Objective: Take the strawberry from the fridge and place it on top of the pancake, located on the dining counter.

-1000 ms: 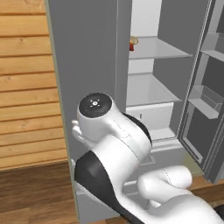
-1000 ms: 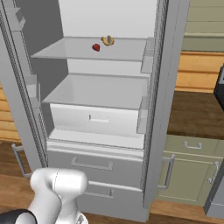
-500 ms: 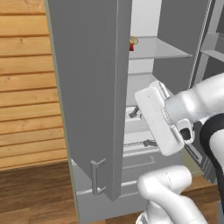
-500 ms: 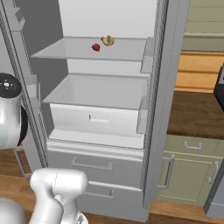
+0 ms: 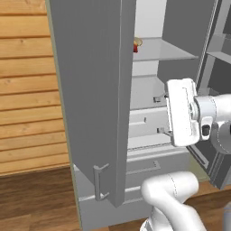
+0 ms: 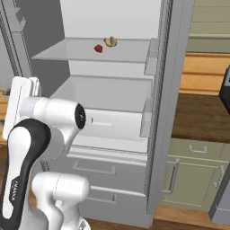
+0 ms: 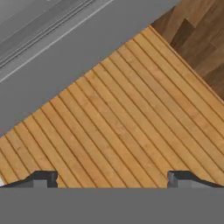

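1. The fridge (image 6: pixel 157 112) stands open, so that opening step looks done. Its left door (image 5: pixel 90 99) swings out toward the left base camera, and the glass shelf (image 6: pixel 67 53) and the white bin (image 6: pixel 112 121) below it are exposed.
2. The strawberry (image 6: pixel 98 48) lies on the upper glass shelf, just beside a yellow-brown bun (image 6: pixel 110 42). The two are close, and I cannot tell whether they touch. In the left base view the berry (image 5: pixel 135 47) peeks out just past the door edge.
3. The gripper (image 5: pixel 160 115) is spread wide and holds nothing. In the hand view both finger tips (image 7: pixel 41 178) stand far apart with only orange wood planks between them.
4. The hand sits in front of the bin, well below the shelf and apart from the berry. The hand camera looks at a plank wall and a grey fridge panel, so the gripper does not seem aimed at the berry yet.
5. The grasp is not yet done; the berry is untouched.
6. Left to do, as I judge it: raise and turn the hand to the shelf, reach in, close on the berry without catching the bun, then withdraw.
7. After that comes the drive to the dining counter and setting the berry on the pancake. So the task is at an early stage, with most of it ahead.
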